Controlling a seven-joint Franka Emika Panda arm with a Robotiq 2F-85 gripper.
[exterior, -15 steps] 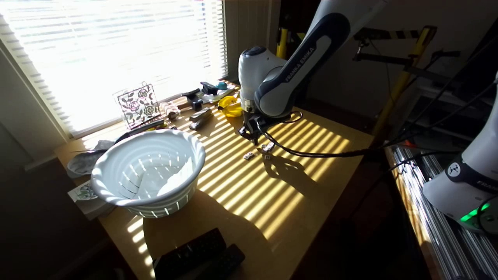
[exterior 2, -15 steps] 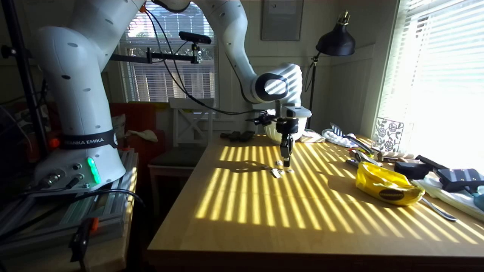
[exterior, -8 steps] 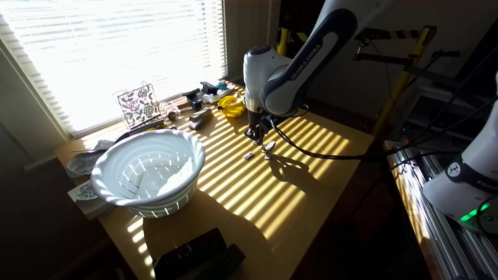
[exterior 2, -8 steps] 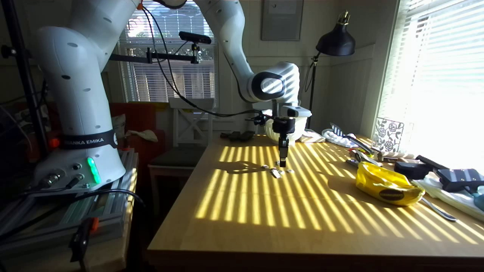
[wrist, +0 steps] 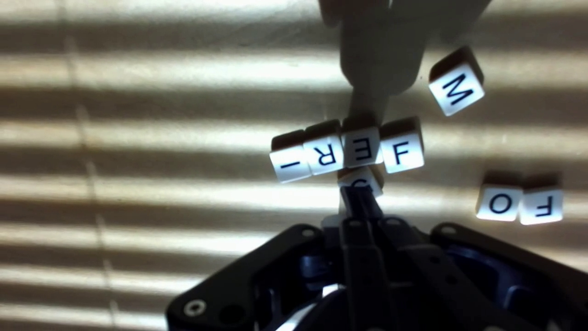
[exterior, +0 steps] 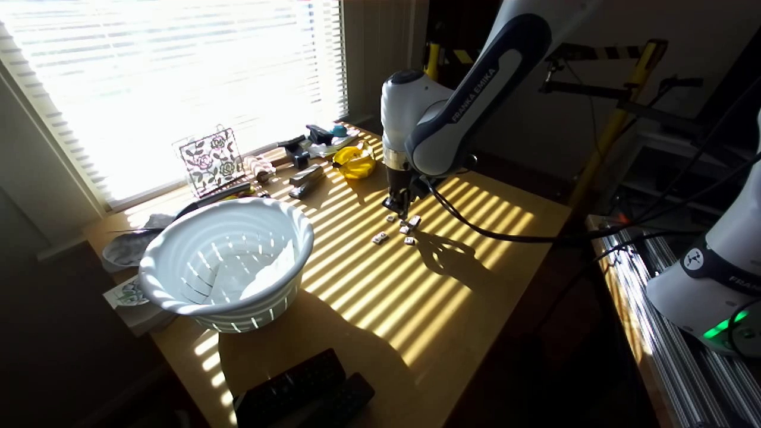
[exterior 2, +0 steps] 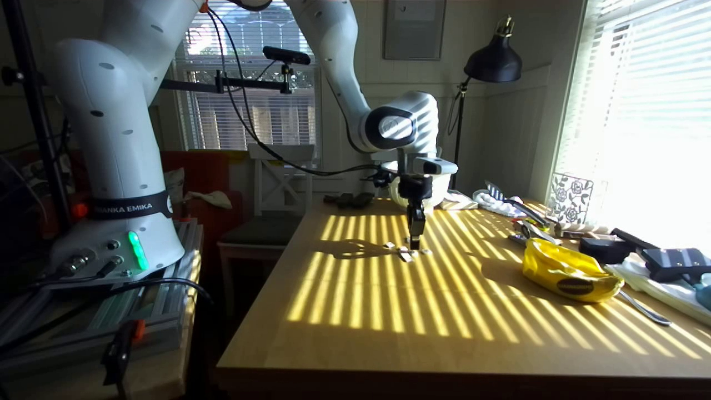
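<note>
While your gripper (wrist: 359, 189) hangs over the wooden table (exterior 2: 355, 333), clenched with its jaws together, it partly covers a lettered tile (wrist: 367, 177) in the wrist view; you cannot tell whether they touch. Just beside that tile runs a close-set, slightly crooked row of smooth, blocky white tiles (wrist: 351, 154), marked I, R, E and F. Only your wrist view makes the black letters legible, including those on an O tile (wrist: 499, 202) and its neighbour (wrist: 542, 206). In an exterior view you look down into a round, slotted, pale plastic basket (exterior: 184, 255); your arm (exterior 2: 391, 126) hides part of it elsewhere. The dark oval label (exterior 2: 575, 286) on the yellow, banana-shaped pouch (exterior 2: 555, 268) and the black-shaded lamp (exterior 2: 493, 61) show in an exterior view alone.
</note>
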